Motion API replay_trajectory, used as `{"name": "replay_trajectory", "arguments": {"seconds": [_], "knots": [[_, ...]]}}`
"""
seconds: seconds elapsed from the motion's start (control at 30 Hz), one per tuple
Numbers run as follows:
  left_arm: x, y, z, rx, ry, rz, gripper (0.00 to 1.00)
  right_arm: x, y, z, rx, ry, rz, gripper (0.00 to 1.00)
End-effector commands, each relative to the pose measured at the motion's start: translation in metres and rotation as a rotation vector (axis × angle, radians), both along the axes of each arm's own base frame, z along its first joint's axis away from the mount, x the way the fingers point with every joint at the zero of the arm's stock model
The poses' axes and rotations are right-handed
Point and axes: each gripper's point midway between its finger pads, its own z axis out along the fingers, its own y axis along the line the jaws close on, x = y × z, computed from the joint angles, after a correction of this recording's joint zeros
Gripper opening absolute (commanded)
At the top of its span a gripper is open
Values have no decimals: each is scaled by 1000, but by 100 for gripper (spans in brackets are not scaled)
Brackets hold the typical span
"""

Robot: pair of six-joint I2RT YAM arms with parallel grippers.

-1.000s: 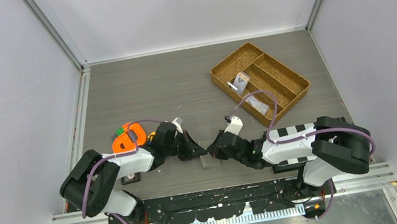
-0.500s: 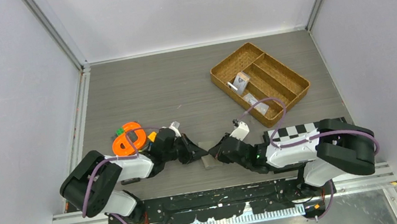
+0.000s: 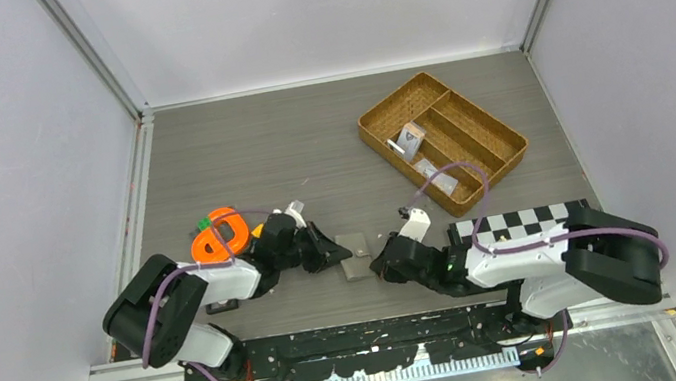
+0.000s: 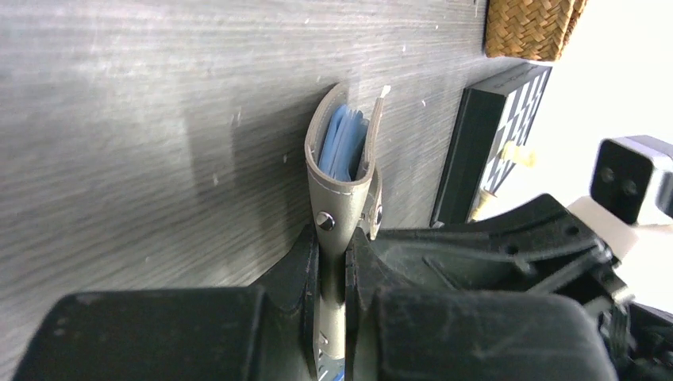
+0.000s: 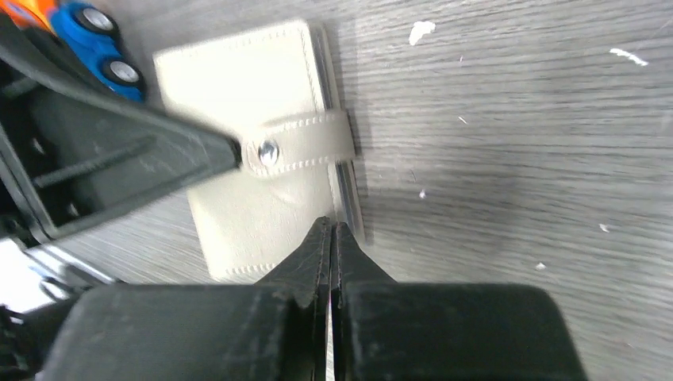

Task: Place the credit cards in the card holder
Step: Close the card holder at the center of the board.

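Two pincers meet over one grey card holder (image 5: 262, 206) near the front middle of the desk (image 3: 238, 155).

- Far left: orange plastic piece (image 3: 220, 236), with a small black tile (image 3: 222, 306) in front of it. Both are well clear of the work and look like bystanders.
- Left pincer (image 4: 335, 262): clamped on the card holder's left side, one finger on each cover. Likely there to anchor it so it cannot slide when pushed from the other side.
- Card holder: low on the desk, seemingly flat from above. The far end gapes a little, showing blue leaves inside. The snap tab (image 5: 298, 147) lies across the top cover; cannot tell if it is fastened.
- Credit cards (image 5: 349, 190): thin pale edges show along the holder's open side, apparently tucked in already. How many, cannot tell.
- Right pincer (image 5: 331, 230): fingers pressed together, gripping nothing, the tip touching that open edge. Reads as a blunt pusher, seating the cards or squaring the stack.
- Right of that: checkered board (image 3: 511, 222) beside the arm.
- Back right: wicker basket (image 3: 487, 133) holding small pale items, too small to tell whether any are cards.

Judgement: late stage of the task.
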Motion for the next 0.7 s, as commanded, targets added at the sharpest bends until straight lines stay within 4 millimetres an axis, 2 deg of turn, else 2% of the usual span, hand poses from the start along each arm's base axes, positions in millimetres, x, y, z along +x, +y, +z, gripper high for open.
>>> {"name": "replay_trajectory", "arguments": {"seconds": [0.0, 0.1, 0.23, 0.4, 0.67], "knots": [[11, 8, -15, 130, -46, -45, 0, -3, -9, 27, -219, -81, 171, 7], [9, 13, -19, 176, -48, -69, 0, 1, -12, 49, -282, -130, 219, 26], [8, 17, -21, 236, -53, -110, 0, 9, -12, 50, -354, -135, 267, 37], [8, 20, -21, 278, -58, -145, 0, 21, 1, 48, -364, -125, 311, 43], [6, 18, -23, 279, -46, -170, 0, 38, 16, 38, -351, -119, 353, 44]]}}
